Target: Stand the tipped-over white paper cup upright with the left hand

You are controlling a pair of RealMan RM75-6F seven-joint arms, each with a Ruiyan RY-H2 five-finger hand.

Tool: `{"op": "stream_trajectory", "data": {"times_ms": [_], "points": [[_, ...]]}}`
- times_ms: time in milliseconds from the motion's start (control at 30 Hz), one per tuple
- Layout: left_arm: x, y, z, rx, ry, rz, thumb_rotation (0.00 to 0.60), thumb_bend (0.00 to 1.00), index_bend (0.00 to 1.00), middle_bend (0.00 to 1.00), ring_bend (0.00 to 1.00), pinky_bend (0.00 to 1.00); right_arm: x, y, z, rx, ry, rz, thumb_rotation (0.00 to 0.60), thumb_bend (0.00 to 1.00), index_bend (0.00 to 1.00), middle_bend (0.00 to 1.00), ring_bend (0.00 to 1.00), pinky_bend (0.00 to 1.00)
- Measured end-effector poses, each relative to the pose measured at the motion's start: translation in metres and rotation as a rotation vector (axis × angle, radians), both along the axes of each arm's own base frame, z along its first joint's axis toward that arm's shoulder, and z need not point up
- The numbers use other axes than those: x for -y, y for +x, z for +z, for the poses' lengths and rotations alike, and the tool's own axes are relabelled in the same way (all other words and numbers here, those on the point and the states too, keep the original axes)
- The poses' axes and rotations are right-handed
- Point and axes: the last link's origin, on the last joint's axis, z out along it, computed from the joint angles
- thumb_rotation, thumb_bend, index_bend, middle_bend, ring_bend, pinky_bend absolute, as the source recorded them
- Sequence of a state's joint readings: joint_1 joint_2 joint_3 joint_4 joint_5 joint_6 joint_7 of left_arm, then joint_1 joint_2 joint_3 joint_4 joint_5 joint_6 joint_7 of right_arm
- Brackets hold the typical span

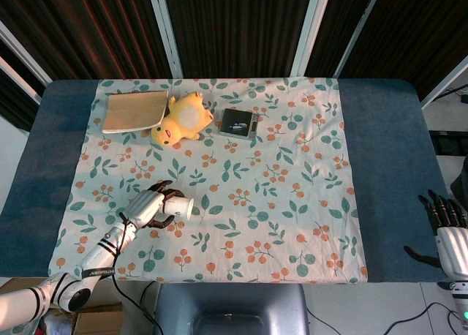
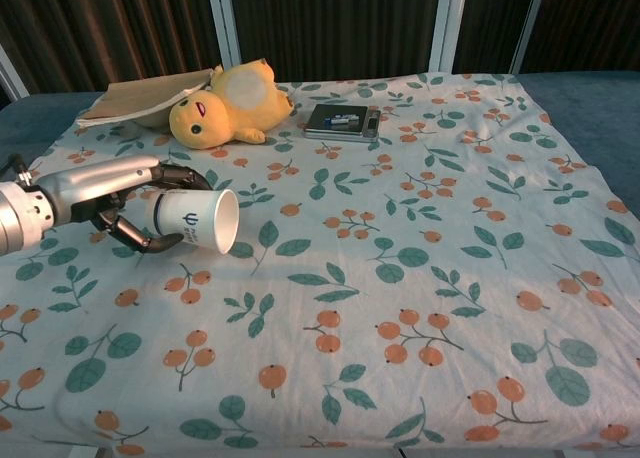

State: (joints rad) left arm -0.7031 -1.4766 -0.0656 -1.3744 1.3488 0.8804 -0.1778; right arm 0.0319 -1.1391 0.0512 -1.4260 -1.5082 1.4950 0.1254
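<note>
The bench (image 1: 380, 167) has bare blue strips down both sides of a floral cloth (image 1: 292, 203), and the cloth's middle, right and near parts lie open; the only clutter sits along the far left edge, where a book (image 1: 133, 110), a yellow plush (image 1: 179, 119) touching it, and a small dark scale (image 1: 238, 122) just to the right stand well apart from the cup. The cup (image 2: 197, 219) is white paper with a small dark blue logo on its wall; it lies tipped on its side, its open mouth facing right and toward the near edge, its base tucked back into the hand. It is at the cloth's left side, around the middle of its depth, raised off or barely touching the cloth; which cannot be told. The left hand (image 2: 125, 200) reaches in from the left, dark fingers (image 2: 135, 240) curled around the cup's base end from above and below, holding it. From overhead the cup (image 1: 180, 207) pokes out to the right of the left hand (image 1: 150, 207). The right hand (image 1: 450, 232) hangs beyond the bench's right front corner, fingers spread, holding nothing.
</note>
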Motion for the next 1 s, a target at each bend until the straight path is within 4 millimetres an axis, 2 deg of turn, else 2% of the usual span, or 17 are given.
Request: {"op": "stream_trajectory", "data": {"times_ms": [33,133,467,600,700,833,1000], "points": [[0.001,-0.002,-0.002,-0.006,-0.014,0.003,0.600,0.43,0.11,0.10,0.00,0.09,0.000,-0.001,0.000,0.000,0.001,-0.002,0.600,0.00,0.00,0.00,0.00,0.00],[0.002,-0.006,-0.004,-0.042,-0.043,0.001,0.600,0.43,0.01,0.00,0.00,0.06,0.000,-0.002,-0.002,-0.002,0.009,-0.011,0.600,0.00,0.00,0.00,0.00,0.00],[0.004,-0.002,0.007,-0.115,-0.005,-0.070,0.600,0.41,0.00,0.00,0.00,0.01,0.001,-0.003,-0.001,-0.001,0.007,-0.012,0.600,0.00,0.00,0.00,0.00,0.00],[0.007,0.004,0.012,-0.172,0.024,-0.123,0.600,0.36,0.00,0.00,0.00,0.00,0.001,-0.003,-0.001,-0.002,0.006,-0.014,0.600,0.00,0.00,0.00,0.00,0.00],[0.010,0.011,0.015,-0.240,0.054,-0.172,0.600,0.31,0.00,0.00,0.00,0.00,0.001,-0.003,-0.001,0.000,0.006,-0.015,0.600,0.00,0.00,0.00,0.00,0.00],[0.014,0.029,0.015,-0.325,0.118,-0.216,0.600,0.30,0.00,0.00,0.00,0.00,0.001,-0.004,-0.001,0.001,0.006,-0.013,0.600,0.00,0.00,0.00,0.00,0.00],[0.013,0.054,0.007,-0.363,0.185,-0.170,0.600,0.30,0.00,0.00,0.00,0.00,0.001,-0.004,0.000,0.007,0.001,-0.013,0.600,0.00,0.00,0.00,0.00,0.00]]}}
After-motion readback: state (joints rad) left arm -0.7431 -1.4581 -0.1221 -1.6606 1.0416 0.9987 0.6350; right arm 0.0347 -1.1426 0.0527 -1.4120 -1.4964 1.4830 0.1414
